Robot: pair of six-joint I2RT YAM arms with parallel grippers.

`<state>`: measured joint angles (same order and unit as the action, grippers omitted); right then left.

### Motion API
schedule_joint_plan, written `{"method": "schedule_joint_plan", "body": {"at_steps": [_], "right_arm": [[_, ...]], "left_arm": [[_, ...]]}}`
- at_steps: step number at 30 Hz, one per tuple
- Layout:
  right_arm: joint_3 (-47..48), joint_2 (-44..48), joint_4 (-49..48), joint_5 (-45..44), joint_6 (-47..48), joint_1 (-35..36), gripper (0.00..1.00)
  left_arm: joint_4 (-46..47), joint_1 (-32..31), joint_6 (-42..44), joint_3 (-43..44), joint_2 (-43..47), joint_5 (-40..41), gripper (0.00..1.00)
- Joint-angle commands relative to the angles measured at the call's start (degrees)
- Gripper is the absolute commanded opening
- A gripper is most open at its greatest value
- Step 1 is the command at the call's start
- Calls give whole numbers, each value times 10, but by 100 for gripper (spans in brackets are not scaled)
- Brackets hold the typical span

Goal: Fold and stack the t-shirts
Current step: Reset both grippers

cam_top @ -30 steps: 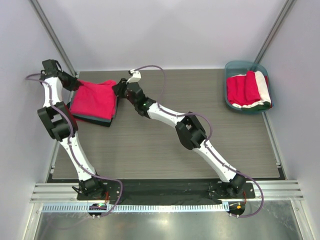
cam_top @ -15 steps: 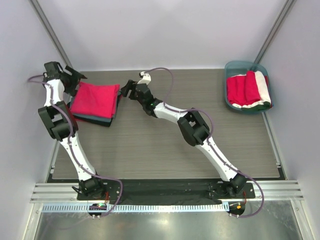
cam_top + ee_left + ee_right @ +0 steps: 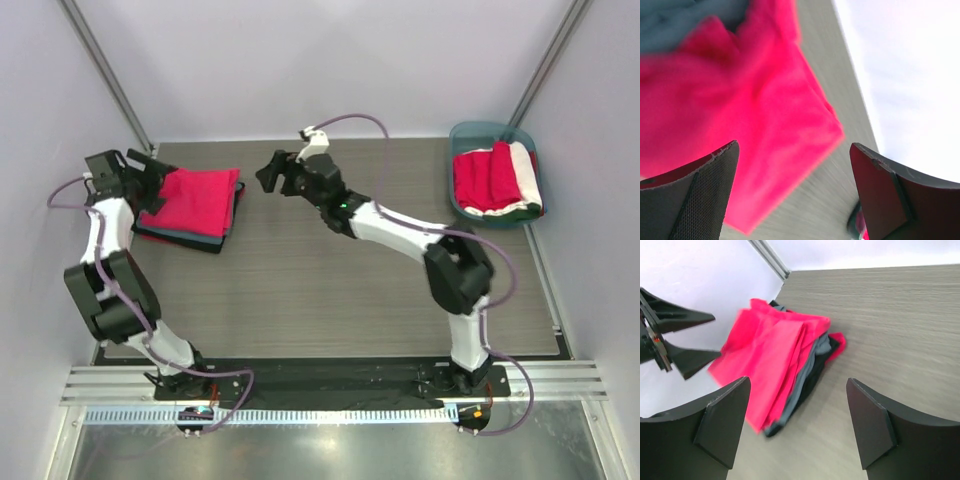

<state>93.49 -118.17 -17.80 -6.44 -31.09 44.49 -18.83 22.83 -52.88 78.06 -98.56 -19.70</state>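
Crimson-red cloth tops the pile: a folded crimson-red t-shirt (image 3: 195,198) lies on a slate blue-grey t-shirt (image 3: 816,354), whose edge shows along the near and right sides, with a darker layer beneath. The stack sits at the far left of the wood-grain table (image 3: 330,290). The left gripper (image 3: 152,182) hangs at the stack's left edge with its fingers spread wide and nothing between them; its wrist view looks obliquely across the red cloth. The right gripper (image 3: 268,175) hovers just right of the stack, clear of it, jaws likewise spread and empty. At the far right, well apart, a teal plastic tub (image 3: 480,124) holds a rolled red shirt (image 3: 478,178) beside a white one (image 3: 520,175).
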Motion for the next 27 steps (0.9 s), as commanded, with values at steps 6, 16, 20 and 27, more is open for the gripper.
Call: {"method": "schedule_joint_plan", "body": {"at_steps": [6, 16, 20, 27], "right_arm": [[-252, 283, 58, -12, 33, -19, 85], [-574, 618, 97, -135, 89, -33, 87], [-664, 701, 95, -181, 98, -34, 87], [-775, 741, 16, -206, 98, -34, 86]], "left_arm": [[55, -115, 17, -136, 267, 52, 93], [127, -369, 51, -301, 391, 158, 100], [190, -489, 73, -378, 403, 228, 100], [370, -556, 144, -513, 369, 251, 100]]}}
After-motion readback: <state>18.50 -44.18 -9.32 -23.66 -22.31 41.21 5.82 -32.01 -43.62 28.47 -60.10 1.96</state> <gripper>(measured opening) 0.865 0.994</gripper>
